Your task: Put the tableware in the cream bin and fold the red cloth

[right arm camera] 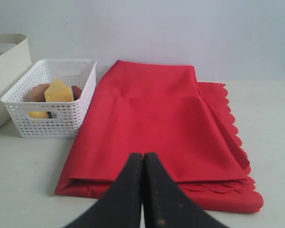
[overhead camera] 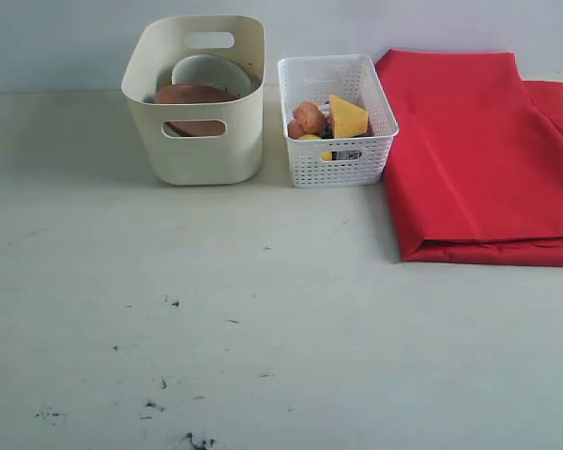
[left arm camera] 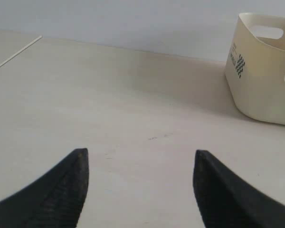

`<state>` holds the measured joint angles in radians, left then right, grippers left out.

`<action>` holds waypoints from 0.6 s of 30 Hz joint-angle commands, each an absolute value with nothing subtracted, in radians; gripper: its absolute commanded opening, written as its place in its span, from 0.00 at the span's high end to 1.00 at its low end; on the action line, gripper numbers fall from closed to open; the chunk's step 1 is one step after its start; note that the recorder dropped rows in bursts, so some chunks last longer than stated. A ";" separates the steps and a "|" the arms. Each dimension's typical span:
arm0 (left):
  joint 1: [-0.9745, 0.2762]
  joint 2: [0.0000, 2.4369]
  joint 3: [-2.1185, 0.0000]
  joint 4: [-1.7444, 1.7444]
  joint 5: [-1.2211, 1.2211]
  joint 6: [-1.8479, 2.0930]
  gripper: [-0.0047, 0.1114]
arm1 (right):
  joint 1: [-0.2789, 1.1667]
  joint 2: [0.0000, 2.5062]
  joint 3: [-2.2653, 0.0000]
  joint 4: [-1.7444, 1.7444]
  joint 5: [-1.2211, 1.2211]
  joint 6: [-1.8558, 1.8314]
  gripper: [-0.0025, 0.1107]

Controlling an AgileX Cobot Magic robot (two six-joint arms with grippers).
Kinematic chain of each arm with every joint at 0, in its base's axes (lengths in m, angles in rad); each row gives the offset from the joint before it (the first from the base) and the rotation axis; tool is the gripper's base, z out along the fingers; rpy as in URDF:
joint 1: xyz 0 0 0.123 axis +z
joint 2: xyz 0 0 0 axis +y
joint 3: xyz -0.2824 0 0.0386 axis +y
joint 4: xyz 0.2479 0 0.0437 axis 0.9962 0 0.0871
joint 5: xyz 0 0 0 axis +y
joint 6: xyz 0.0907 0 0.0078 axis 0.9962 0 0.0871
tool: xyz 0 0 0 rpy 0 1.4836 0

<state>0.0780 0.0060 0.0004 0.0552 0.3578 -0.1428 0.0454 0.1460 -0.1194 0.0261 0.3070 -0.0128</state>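
Observation:
The cream bin (overhead camera: 197, 103) stands at the back left and holds a round brown plate (overhead camera: 195, 95) and a pale bowl (overhead camera: 209, 71); it also shows in the left wrist view (left arm camera: 263, 71). The red cloth (overhead camera: 483, 155) lies folded in layers at the back right, its scalloped edge (right arm camera: 228, 121) to one side. My left gripper (left arm camera: 141, 156) is open over bare table, well short of the cream bin. My right gripper (right arm camera: 143, 156) is shut with nothing in it, high above the table and well short of the red cloth. Neither gripper shows in the exterior view.
A white lattice basket (overhead camera: 336, 122) with a cheese wedge (overhead camera: 347, 117) and other food stands between the bin and the cloth. Small dark specks mark the table's (overhead camera: 263, 328) front left.

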 commanded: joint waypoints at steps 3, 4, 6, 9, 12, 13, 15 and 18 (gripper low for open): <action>0.080 0.000 0.000 0.060 0.352 -0.138 0.43 | 0.047 0.060 -0.021 0.027 0.281 0.000 0.98; 0.080 0.000 0.000 0.060 0.352 -0.138 0.43 | 0.047 0.052 -0.009 0.025 0.281 0.000 0.98; 0.080 0.000 0.000 0.060 0.352 -0.138 0.43 | 0.047 0.041 0.000 0.023 0.287 0.000 0.98; 0.080 0.000 0.000 0.060 0.352 -0.138 0.43 | 0.047 0.020 0.000 0.023 0.299 0.000 0.98; 0.080 0.000 0.000 0.060 0.352 -0.138 0.43 | 0.047 0.000 0.000 0.025 0.299 0.000 0.98; 0.080 0.000 0.000 0.060 0.352 -0.138 0.43 | 0.047 0.000 0.000 0.025 0.299 0.000 0.98; 0.080 0.000 0.000 0.060 0.352 -0.138 0.43 | 0.047 0.000 0.000 0.025 0.295 0.000 0.98; 0.080 0.000 0.000 0.060 0.352 -0.138 0.43 | 0.047 0.000 0.000 0.025 0.295 0.000 0.98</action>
<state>0.0780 0.0060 0.0004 0.0552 0.3578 -0.1428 0.0454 0.0054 -0.0043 0.0261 0.3043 0.0000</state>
